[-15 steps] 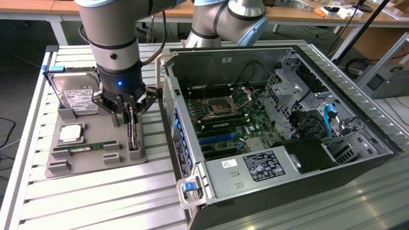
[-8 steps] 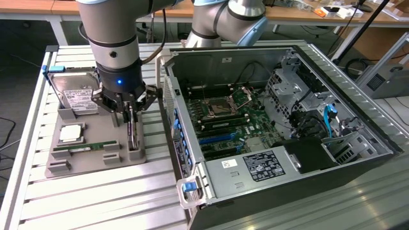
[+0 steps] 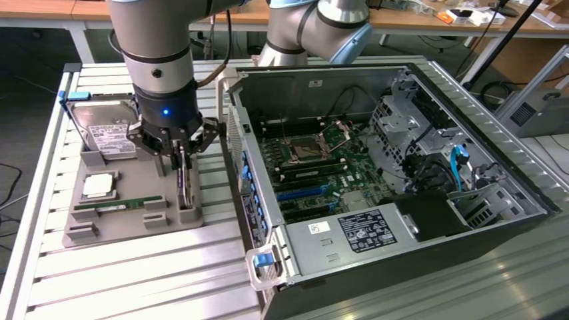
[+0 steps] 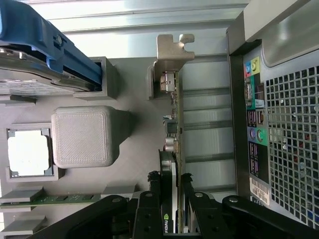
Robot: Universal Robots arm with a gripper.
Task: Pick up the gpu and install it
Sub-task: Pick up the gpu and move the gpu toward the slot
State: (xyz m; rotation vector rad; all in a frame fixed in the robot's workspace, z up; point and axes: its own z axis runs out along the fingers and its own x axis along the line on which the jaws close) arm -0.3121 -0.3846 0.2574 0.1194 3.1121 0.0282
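The gpu (image 3: pixel 184 185) is a thin dark card standing on edge in a slot of the grey holder (image 3: pixel 124 227), on the exterior view's left. In the wrist view the gpu (image 4: pixel 174 114) runs away from the camera, and its silvery end bracket (image 4: pixel 172 50) is at the far end by a holder post. My gripper (image 3: pixel 182 159) comes straight down over the card. Its black fingers (image 4: pixel 149 204) press both faces of the card at the near end (image 4: pixel 172 206), so it is shut on the gpu. The card's lower edge still sits in the holder slot.
The holder also carries a silver hard drive (image 3: pixel 106 133), a square processor (image 3: pixel 98 187) and a green memory stick (image 3: pixel 120 205). Close beside it on the exterior view's right lies the open computer case (image 3: pixel 498 167), with its motherboard (image 3: pixel 320 160) and blue slots (image 3: pixel 298 193) exposed. Its rear port panel (image 4: pixel 256 124) is near the card.
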